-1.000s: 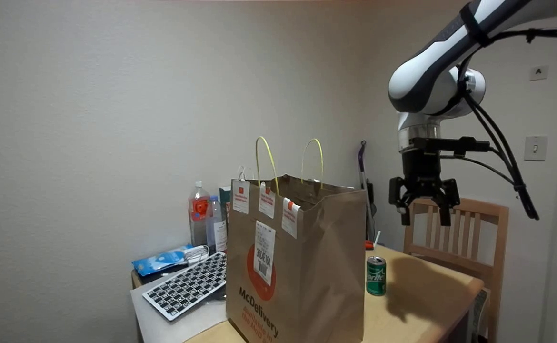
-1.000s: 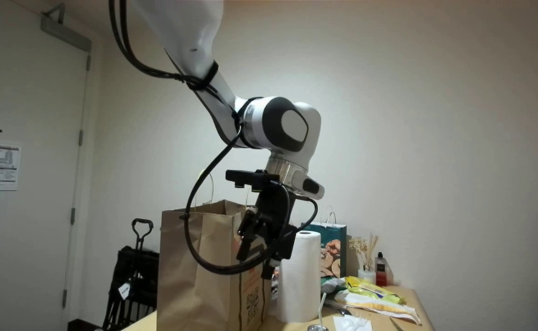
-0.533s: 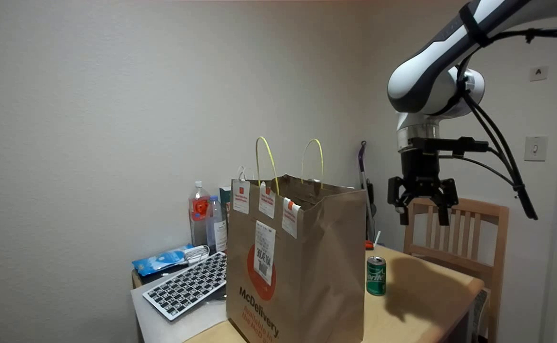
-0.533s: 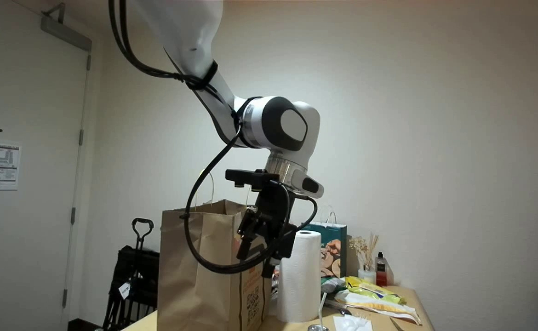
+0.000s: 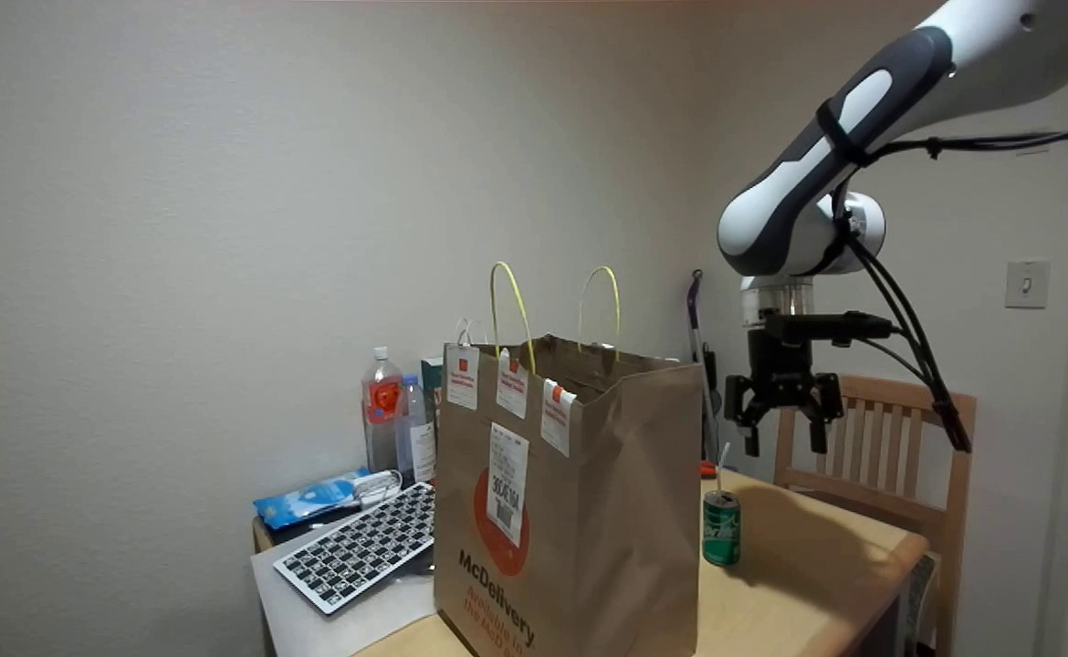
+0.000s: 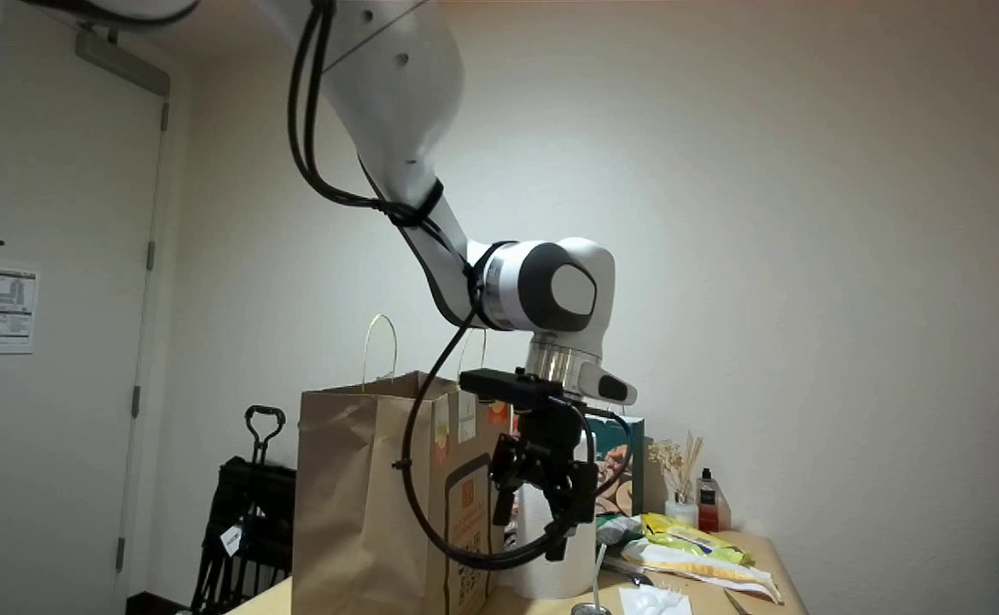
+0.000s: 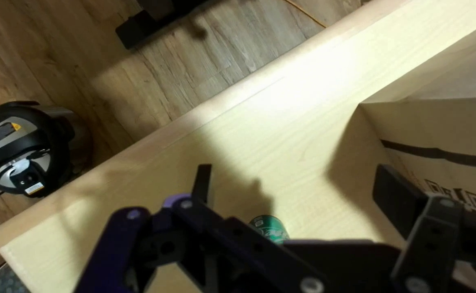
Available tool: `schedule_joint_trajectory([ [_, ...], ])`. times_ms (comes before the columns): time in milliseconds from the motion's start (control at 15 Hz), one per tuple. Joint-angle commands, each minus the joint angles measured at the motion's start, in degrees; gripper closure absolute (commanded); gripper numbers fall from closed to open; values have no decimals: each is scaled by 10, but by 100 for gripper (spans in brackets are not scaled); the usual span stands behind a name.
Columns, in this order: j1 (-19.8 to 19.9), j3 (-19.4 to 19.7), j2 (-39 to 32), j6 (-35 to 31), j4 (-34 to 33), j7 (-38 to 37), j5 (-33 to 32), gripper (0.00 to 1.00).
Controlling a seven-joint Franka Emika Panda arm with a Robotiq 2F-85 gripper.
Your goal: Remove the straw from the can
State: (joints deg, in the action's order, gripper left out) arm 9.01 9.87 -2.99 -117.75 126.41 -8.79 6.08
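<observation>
The green can [image 5: 721,531] stands upright on the table beside the brown paper bag. The thin pale straw [image 5: 722,467] sticks up out of its top, slightly tilted. In an exterior view only the can's top [image 6: 590,609] shows, with the straw [image 6: 598,574] rising from it. My gripper [image 5: 785,443] points down, open and empty, above and to one side of the straw, not touching it. It also shows open in an exterior view [image 6: 529,531]. In the wrist view the fingers [image 7: 296,179] are wide apart; the can [image 7: 269,228] is partly hidden behind the gripper and the straw is hidden.
The tall brown paper bag [image 5: 634,520] stands close to the can and gripper. A paper towel roll [image 6: 551,576], snack packets [image 6: 692,555] and a napkin [image 6: 653,600] are on the table. A keyboard [image 5: 361,547] and bottles [image 5: 381,415] are beyond the bag. A wooden chair [image 5: 881,465] stands behind.
The arm held nearly still at first, then my gripper moved down and sideways, closer to the straw and can. The fingers stay open. The can and straw have not moved.
</observation>
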Motion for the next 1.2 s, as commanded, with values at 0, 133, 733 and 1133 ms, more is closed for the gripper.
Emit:
schedule_joint_trajectory([
  [0, 12, 7, -71, 1, -62, 38, 2, 0],
  [133, 6, 5, -48, 1, -39, 13, 0, 0],
  [733, -8, -4, -72, -178, -42, -7, -6, 0],
  [1133, -12, -4, -83, -194, -52, -18, -23, 0],
])
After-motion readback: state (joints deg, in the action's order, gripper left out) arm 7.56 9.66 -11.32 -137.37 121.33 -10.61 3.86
